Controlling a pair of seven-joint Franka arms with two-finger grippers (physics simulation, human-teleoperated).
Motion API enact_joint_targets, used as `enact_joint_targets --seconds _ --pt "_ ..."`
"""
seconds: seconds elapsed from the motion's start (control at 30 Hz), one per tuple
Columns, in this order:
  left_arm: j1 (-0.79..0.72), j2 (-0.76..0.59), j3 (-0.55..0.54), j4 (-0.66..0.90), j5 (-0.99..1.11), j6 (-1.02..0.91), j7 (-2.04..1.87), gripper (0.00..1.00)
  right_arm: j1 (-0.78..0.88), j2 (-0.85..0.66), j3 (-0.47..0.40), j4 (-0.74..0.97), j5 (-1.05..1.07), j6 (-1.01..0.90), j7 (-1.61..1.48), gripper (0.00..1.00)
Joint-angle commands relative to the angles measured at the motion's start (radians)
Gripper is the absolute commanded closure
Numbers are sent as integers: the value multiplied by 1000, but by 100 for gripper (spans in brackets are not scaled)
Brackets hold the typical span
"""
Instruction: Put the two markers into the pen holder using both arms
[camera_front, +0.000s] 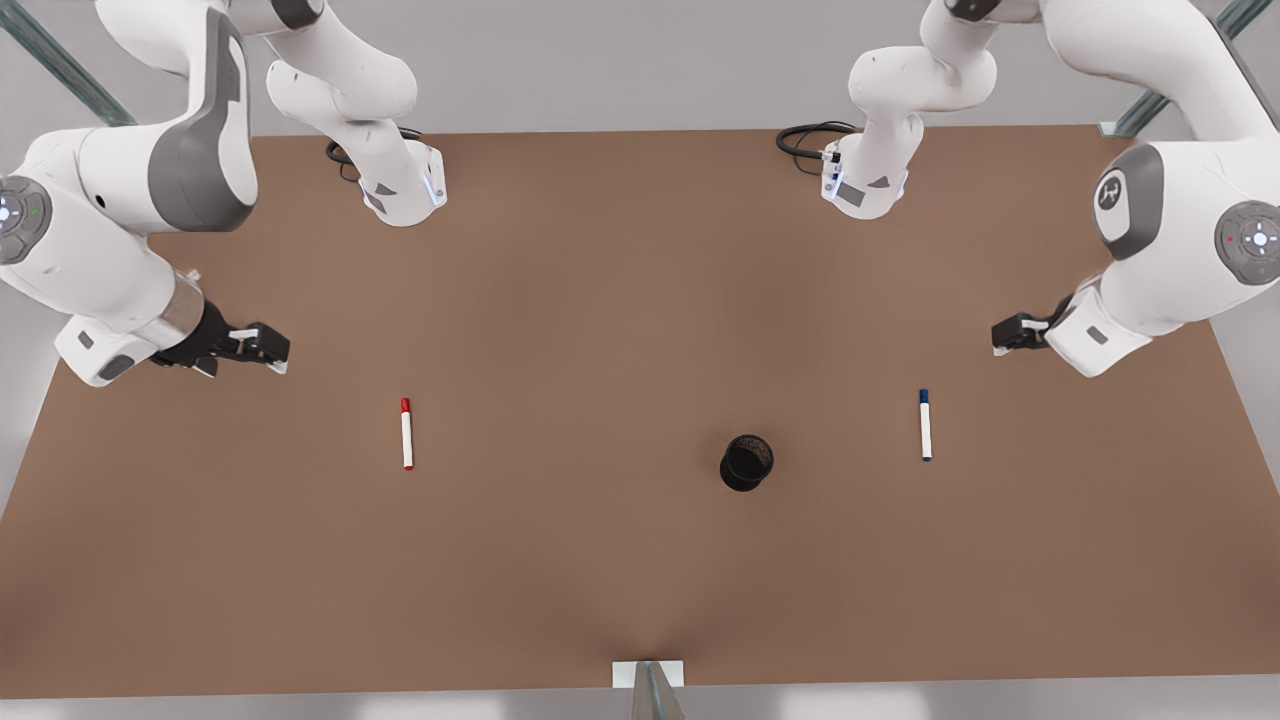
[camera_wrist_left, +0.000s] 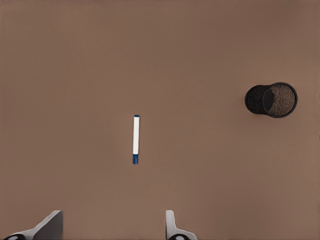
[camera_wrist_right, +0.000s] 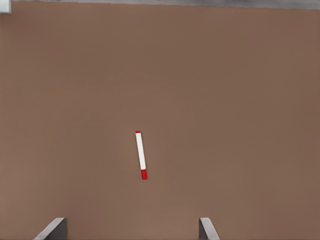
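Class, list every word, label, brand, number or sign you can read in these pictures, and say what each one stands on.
No readable words or numbers.
A white emblem sits on the grey joint cover of the arm at the front view's right; not legible as text.
The red marker, blue marker and pen holder show no print.

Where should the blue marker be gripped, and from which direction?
Judging by its pose, grip the blue marker mid-barrel from straight above, fingers across its width: it lies flat on the table, clear of the pen holder. The open left gripper is nearest.
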Motion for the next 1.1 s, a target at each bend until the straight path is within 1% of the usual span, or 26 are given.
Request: enact_joint_targets --seconds 0.0,0.03,0.07,0.13,0.17,0.2,0.3,0.33,0.37,0.43,0.47,0.5,0.6,0.63,0.67,0.77,0.83,0.9,0.93,1.07 --pt "-3 8 1 1 -11 79 82 0 3 2 -3 -5 -3 89 20 2" --pt "-4 44 -1 2 -11 107 73 0 3 2 -8 -31 -5 144 20 2" --pt "-18 103 -1 -18 -18 223 49 0 3 4 -6 -69 -5 203 18 2" --pt "-11 215 2 -56 -73 375 -49 0 30 94 -12 -83 -12 290 21 2" --pt "-6 225 2 -138 -74 508 -77 0 32 135 -12 -91 -11 348 21 3" --pt "0 243 2 -238 -76 674 -82 0 33 206 6 -91 -9 419 21 4" --pt "18 303 4 -280 -70 744 -69 0 55 313 11 -77 -5 537 23 4" --pt "19 304 5 -309 -67 773 -66 0 55 329 18 -78 -3 549 24 4" --pt "22 303 5 -369 -67 842 -28 0 57 343 54 -88 -3 554 26 7" --pt "31 309 5 -398 -67 857 27 0 53 327 55 -242 -2 678 27 7" --pt "32 314 5 -412 -32 865 39 0 50 294 58 -359 -2 788 43 7" --pt "46 326 5 -418 -11 873 43 0 50 287 75 -373 -2 792 90 7" --pt "55 347 5 -433 -10 900 82 4 43 281 75 -405 -2 787 98 7" --pt "54 352 5 -439 -10 902 87 5 43 301 75 -401 -3 793 101 7" --pt "54 367 5 -444 -10 912 87 12 41 330 69 -390 -3 793 103 8" --pt "55 383 5 -452 -10 917 102 26 38 398 58 -342 -3 793 112 12" --pt "54 392 5 -452 -10 917 124 33 37 407 55 -339 -6 790 112 16" --pt "51 398 5 -452 -10 917 165 35 27 389 62 -379 -5 744 113 17" --pt "51 398 5 -452 -10 917 167 35 26 372 66 -378 -5 655 113 17" --pt "54 418 5 -452 -10 923 175 36 24 376 60 -385 -5 641 115 18"
